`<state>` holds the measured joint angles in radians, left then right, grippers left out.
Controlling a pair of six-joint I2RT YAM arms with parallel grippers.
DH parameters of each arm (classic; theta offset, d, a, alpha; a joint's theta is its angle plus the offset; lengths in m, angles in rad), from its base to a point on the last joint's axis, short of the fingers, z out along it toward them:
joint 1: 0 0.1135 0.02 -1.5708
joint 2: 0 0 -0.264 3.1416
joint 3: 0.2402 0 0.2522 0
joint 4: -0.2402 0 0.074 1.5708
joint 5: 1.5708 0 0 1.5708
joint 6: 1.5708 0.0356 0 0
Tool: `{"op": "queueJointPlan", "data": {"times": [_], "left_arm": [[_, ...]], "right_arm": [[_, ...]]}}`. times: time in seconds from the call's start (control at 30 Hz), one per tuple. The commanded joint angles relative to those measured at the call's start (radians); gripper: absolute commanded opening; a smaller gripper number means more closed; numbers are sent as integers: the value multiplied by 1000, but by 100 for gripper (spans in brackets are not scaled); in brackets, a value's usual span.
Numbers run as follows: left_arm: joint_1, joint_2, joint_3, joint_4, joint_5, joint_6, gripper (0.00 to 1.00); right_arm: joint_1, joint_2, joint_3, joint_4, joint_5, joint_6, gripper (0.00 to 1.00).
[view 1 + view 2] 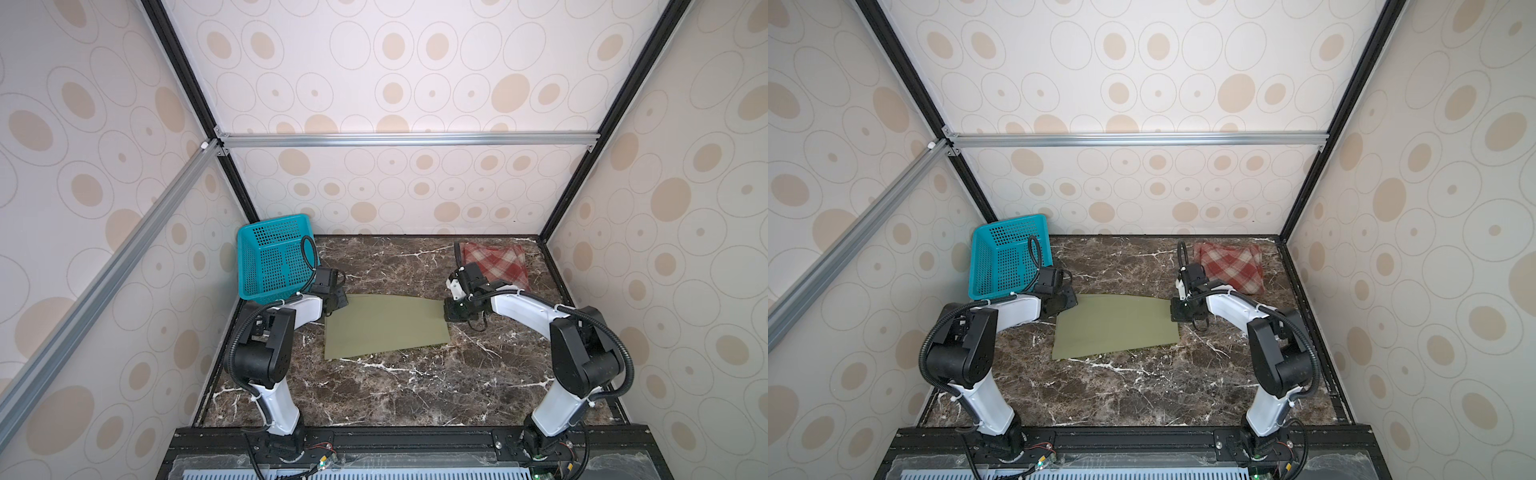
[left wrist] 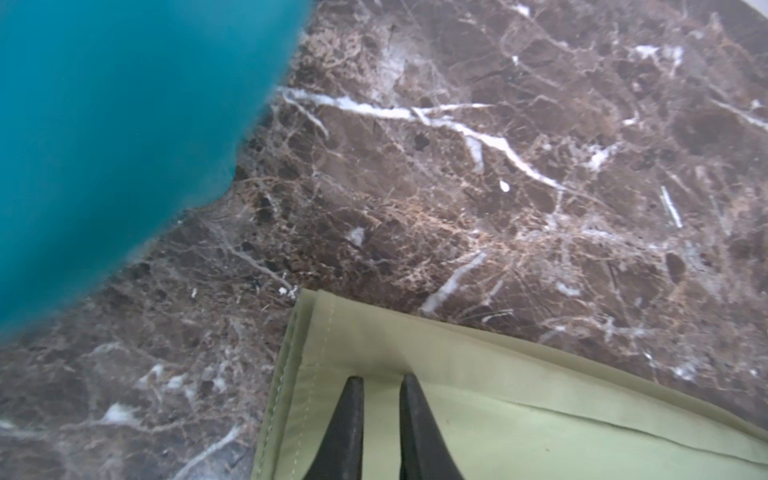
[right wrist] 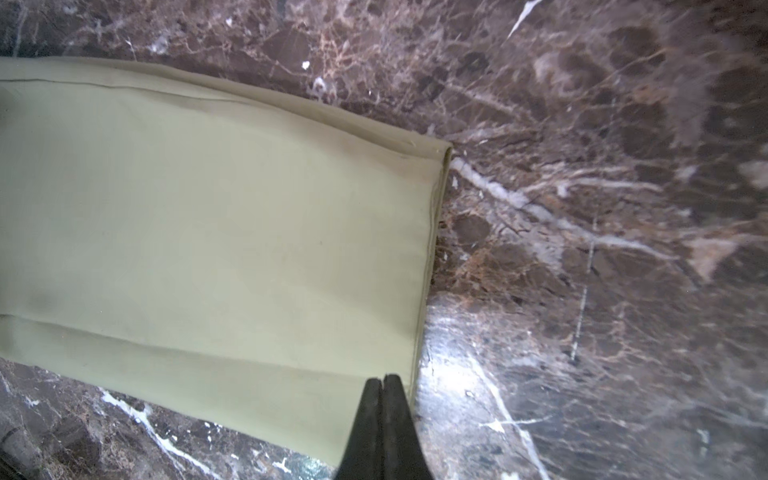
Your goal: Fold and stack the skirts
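The olive skirt [image 1: 386,326] lies flat at the centre of the marble table [image 1: 415,386]. The plaid skirt [image 1: 496,259] lies folded at 1 o'clock by the back wall. A teal basket [image 1: 266,232] sits tilted in the 11 o'clock corner. The left arm's wrist and a cable loop cross the basket's near right side, and the right wrist covers the plaid skirt's near left corner. The left gripper [image 2: 380,380] is over the olive skirt's 10 o'clock corner. Its fingers [image 2: 347,415] stand with a narrow gap above the stitched hem, and whether they pinch any cloth cannot be told. The right gripper [image 3: 383,379] is at the skirt's 2 o'clock corner, jaws clenched tight, tips above the cloth just inside its edge. Whether a layer is caught between them cannot be told. In both top views the gripper bodies hide the fingertips and both far corners of the skirt. In the left wrist view the basket is only a blurred teal mass, cut off at the frame's edge. In the right wrist view the skirt runs out of the frame.
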<state>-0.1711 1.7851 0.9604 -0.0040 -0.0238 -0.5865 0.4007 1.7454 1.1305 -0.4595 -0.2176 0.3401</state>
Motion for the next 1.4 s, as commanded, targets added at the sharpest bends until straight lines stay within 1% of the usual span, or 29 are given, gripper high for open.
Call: {"op": "queueJointPlan", "data": {"times": [0.0, 0.1, 0.3, 0.43, 0.53, 0.63, 0.77, 0.8, 0.83, 0.9, 1.07, 1.23, 1.3, 1.37], "left_arm": [[13, 14, 23, 27, 2, 8, 17], [17, 24, 23, 36, -1, 5, 17], [19, 31, 47, 25, 7, 14, 16], [10, -11, 71, 14, 56, 25, 16], [-26, -57, 95, -15, 53, 53, 16], [-87, -82, 132, -54, 35, 74, 16], [-177, -89, 161, -62, 71, 53, 16], [-197, -89, 166, -57, 82, 42, 16], [-219, -89, 167, -46, 96, 28, 16], [-261, -87, 161, -12, 132, 10, 16], [-375, -49, 135, 72, 190, -54, 15], [-477, 1, 129, 109, 229, -43, 13], [-498, 18, 123, 123, 244, -54, 13], [-504, 46, 131, 126, 298, -74, 14]], "right_arm": [[-2, 38, -23, 36, -41, 22, 0], [-2, 58, -43, 56, -37, 31, 0], [-1, 49, -94, 79, -21, 51, 0], [1, 32, -132, 84, -46, 80, 0], [1, -8, -162, 89, -63, 102, 0], [1, -63, -178, 80, -65, 112, 0], [-8, -139, -155, 39, -73, 105, 0], [-18, -154, -151, 35, -91, 105, 4], [-27, -166, -148, 35, -119, 101, 12], [-58, -171, -144, 32, -163, 93, 17], [-166, -157, -175, 76, -247, 74, 36], [-197, -78, -155, 107, -313, 57, 42], [-197, -49, -160, 147, -344, 73, 43], [-197, -27, -169, 184, -356, 94, 44]]}}
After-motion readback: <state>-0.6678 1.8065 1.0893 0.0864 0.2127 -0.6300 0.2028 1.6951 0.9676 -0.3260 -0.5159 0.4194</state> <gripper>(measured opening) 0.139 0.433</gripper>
